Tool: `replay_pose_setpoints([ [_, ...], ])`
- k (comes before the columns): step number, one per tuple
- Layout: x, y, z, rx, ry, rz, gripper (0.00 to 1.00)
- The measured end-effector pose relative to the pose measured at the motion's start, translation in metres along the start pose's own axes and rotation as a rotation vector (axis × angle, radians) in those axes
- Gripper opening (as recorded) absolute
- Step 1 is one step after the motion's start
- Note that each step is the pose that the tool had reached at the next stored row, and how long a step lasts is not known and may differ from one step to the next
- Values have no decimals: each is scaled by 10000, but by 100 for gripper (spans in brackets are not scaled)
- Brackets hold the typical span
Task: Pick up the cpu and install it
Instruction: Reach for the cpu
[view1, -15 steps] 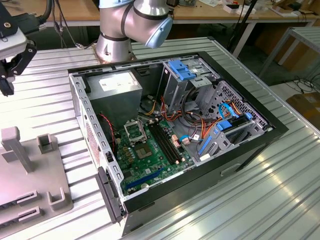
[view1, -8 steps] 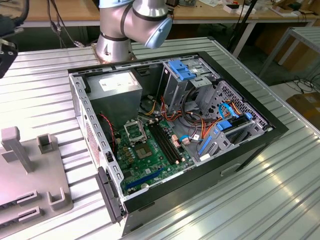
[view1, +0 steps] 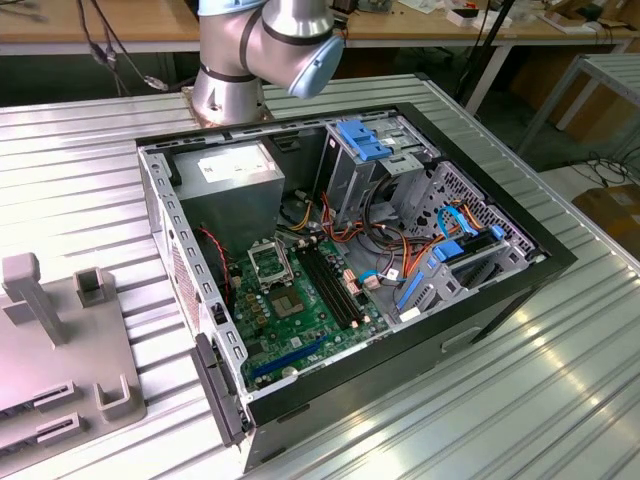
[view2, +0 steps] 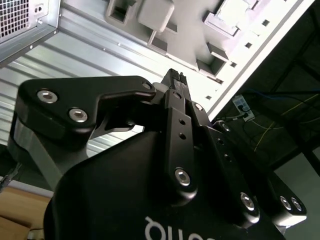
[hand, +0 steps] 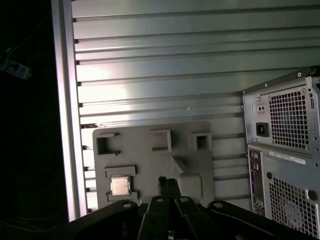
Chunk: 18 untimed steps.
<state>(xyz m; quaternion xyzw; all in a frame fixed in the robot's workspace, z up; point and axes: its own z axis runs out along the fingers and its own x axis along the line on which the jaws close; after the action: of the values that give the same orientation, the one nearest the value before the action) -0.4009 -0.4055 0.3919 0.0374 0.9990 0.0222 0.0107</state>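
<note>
The cpu is a small square part with a pale grey centre. It lies in a recess of a grey fixture plate on the ribbed metal table, near the table's edge. In both wrist views my gripper hangs well above that plate. Its black fingers are shut together with nothing between them, and their tips sit a short way to one side of the cpu. In the exterior view the open computer case shows its green motherboard with a silver-framed square socket beside the long black memory slots.
The case lies on its side mid-table, and the arm's base stands behind it. Its rear panel with fan grilles sits beside the fixture plate, which carries upright grey blocks. A grey power-supply box, drive cages and cables fill the case.
</note>
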Motion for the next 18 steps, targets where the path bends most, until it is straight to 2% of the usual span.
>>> replay_pose_setpoints([
  [3, 124, -28, -2, 0, 0, 0, 11],
  [12, 331, -133, -4, -1, 1, -14, 11],
  [15, 374, -215, 2, 0, 2, -15, 11],
  [18, 400, -316, 16, 3, 44, -13, 11],
])
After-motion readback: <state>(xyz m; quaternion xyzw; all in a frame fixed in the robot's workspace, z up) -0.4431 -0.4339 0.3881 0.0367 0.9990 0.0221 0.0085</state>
